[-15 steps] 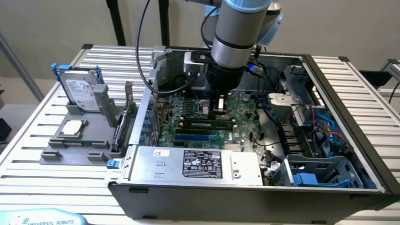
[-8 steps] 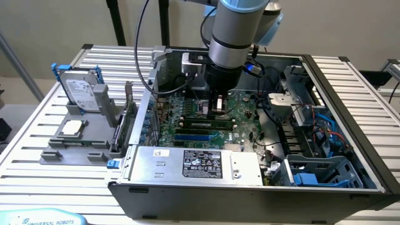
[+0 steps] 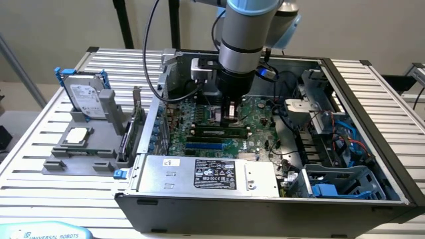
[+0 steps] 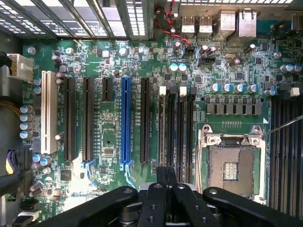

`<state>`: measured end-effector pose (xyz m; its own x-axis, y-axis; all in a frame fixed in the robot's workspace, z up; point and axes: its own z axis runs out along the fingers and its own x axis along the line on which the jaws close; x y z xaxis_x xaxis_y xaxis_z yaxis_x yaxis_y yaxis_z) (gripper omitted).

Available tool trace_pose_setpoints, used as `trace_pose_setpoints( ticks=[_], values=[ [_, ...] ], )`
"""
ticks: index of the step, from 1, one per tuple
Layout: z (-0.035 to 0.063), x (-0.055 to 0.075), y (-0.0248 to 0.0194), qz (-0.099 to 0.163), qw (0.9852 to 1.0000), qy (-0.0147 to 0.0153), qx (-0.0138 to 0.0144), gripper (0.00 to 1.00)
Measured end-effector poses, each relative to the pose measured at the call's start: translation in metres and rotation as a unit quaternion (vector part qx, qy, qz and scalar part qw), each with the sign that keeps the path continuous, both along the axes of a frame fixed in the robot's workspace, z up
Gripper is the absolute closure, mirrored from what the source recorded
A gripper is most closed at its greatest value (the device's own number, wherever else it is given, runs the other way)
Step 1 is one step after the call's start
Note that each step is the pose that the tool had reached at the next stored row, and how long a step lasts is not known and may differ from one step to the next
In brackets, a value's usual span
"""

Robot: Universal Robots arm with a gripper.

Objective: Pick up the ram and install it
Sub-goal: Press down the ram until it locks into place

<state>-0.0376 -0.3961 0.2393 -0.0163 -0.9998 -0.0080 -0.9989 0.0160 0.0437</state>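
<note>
Ram (image 3: 214, 132): seated in motherboard slot; light, stiff, fragile; grip by long edges.
Gripper (image 3: 230, 118): just above the ram, jaws fully closed, holding nothing.

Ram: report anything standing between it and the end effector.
Nothing visible does. In the exterior view the ram lies along a black slot on the motherboard, and the shut end effector hangs close beside it, with no cable or card between them. Whether they touch cannot be told.

The ram (image 3: 218, 132), a thin green stick, lies seated in its motherboard slot.
</note>
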Motion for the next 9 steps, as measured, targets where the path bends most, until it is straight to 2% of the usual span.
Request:
trace_pose_setpoints(
  ticks=[4,9],
  values=[
    [-0.0028,-0.0021,0.0003,0.0,1.0,-0.0019,-0.0006,0.89],
    [-0.0079,-0.0029,0.0004,0.0,1.0,-0.0028,-0.0015,0.89]
  ],
)
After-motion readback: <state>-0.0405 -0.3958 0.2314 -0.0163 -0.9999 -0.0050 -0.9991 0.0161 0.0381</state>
